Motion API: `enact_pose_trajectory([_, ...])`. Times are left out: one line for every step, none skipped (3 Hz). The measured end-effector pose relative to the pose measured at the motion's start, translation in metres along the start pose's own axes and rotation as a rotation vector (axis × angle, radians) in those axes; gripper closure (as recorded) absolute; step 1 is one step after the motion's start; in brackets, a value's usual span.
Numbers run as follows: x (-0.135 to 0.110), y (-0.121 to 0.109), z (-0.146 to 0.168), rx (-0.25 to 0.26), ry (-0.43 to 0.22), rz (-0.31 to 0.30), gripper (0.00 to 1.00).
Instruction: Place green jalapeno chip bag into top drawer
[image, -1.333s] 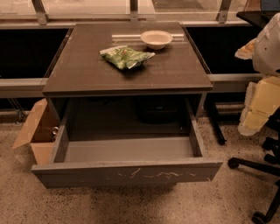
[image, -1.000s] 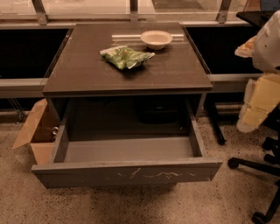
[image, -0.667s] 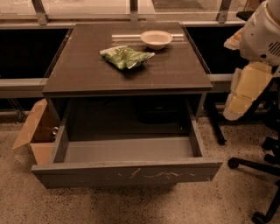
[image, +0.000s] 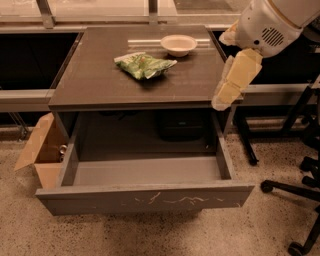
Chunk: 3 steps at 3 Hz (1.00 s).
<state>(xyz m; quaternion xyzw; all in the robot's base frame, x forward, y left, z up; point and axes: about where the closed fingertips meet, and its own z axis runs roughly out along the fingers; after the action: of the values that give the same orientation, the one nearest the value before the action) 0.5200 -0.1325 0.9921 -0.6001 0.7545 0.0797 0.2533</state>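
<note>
The green jalapeno chip bag (image: 144, 65) lies flat on the dark table top (image: 95, 85), a little behind its middle. The top drawer (image: 145, 199) is pulled fully open below the table; its light grey floor (image: 145, 171) is bare and its front panel shows pale scratches. My gripper (image: 223, 99) hangs from the white arm (image: 267, 25) at the upper right, pointing down over the table's right front corner. It is well right of the bag and above the drawer's right side, and holds nothing.
A cream round bowl (image: 178, 44) stands at the back of the table, right of the bag. A brown cardboard box (image: 40, 155) sits on the floor left of the drawer. Black office chair legs (image: 295, 190) stand at the right.
My arm and gripper have swung in from the right edge, leftward and up, to hang over the table's right front corner. The bag, bowl and drawer have not moved.
</note>
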Motion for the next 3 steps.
enact_pose_trajectory([0.0, 0.0, 0.0, 0.0, 0.0, 0.0, 0.0])
enact_pose_trajectory([-0.047, -0.051, 0.039, 0.026, -0.091, -0.054, 0.0])
enact_pose_trajectory([-0.093, -0.088, 0.071, 0.033, -0.158, -0.06, 0.0])
